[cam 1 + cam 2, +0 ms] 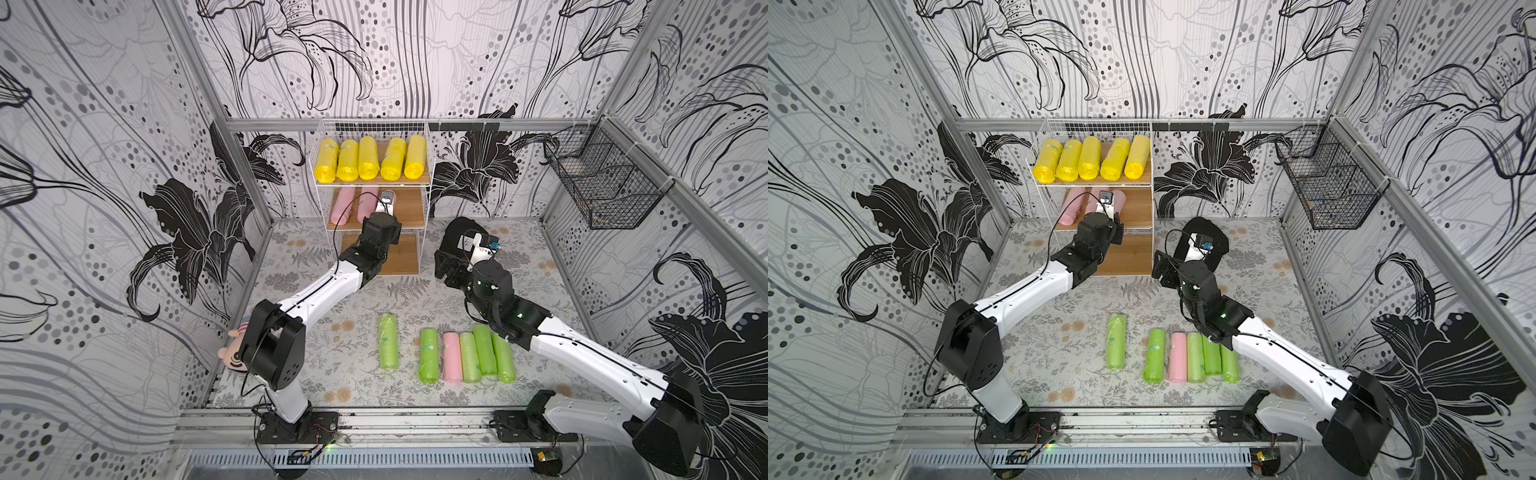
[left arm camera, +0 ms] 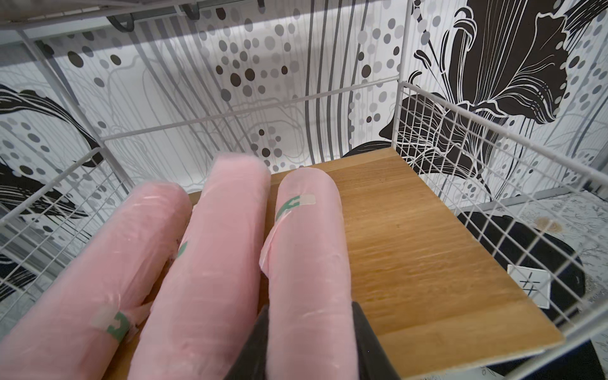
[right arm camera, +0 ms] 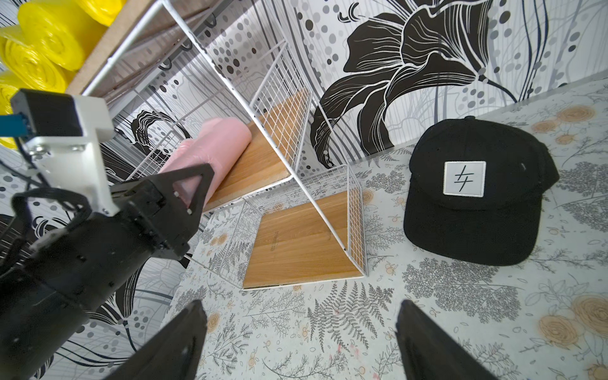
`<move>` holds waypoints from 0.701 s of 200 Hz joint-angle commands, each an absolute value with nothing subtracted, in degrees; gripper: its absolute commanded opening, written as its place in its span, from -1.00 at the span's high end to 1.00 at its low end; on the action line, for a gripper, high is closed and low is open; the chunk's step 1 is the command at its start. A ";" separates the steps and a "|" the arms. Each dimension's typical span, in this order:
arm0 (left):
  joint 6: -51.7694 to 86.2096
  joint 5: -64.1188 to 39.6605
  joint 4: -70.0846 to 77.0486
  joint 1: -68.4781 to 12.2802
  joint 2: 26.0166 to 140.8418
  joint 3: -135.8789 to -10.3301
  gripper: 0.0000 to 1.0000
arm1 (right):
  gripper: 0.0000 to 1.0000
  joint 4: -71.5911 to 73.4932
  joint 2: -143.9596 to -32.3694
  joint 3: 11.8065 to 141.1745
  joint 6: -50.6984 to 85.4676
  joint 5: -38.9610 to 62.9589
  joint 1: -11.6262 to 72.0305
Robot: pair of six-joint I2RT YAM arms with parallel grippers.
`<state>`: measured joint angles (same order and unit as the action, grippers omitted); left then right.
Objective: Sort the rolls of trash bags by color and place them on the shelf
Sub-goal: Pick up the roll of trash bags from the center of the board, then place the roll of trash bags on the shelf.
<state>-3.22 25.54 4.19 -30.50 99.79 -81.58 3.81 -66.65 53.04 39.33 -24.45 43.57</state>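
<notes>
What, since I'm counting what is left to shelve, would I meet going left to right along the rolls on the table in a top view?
Lone green roll → second green roll → pink roll → third green roll → fourth green roll → fifth green roll.

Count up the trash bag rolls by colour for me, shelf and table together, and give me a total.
Yellow rolls: 5, on the shelf's top tier.
Pink rolls: 4, three in the middle tier, one of those held by the left end effector, and one on the table.
Green rolls: 5, on the table.
Total: 14.
</notes>
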 commanded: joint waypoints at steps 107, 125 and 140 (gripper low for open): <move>-9.11 31.75 7.65 -27.45 102.57 -84.72 0.76 | -0.85 3.08 -66.71 53.90 38.76 -22.62 42.80; -8.49 30.94 7.16 -27.14 102.90 -84.95 0.73 | -0.85 3.06 -67.14 54.14 38.93 -22.24 42.80; -8.46 30.94 6.94 -27.07 103.35 -85.30 0.70 | -0.85 3.04 -67.46 54.31 39.02 -22.02 42.73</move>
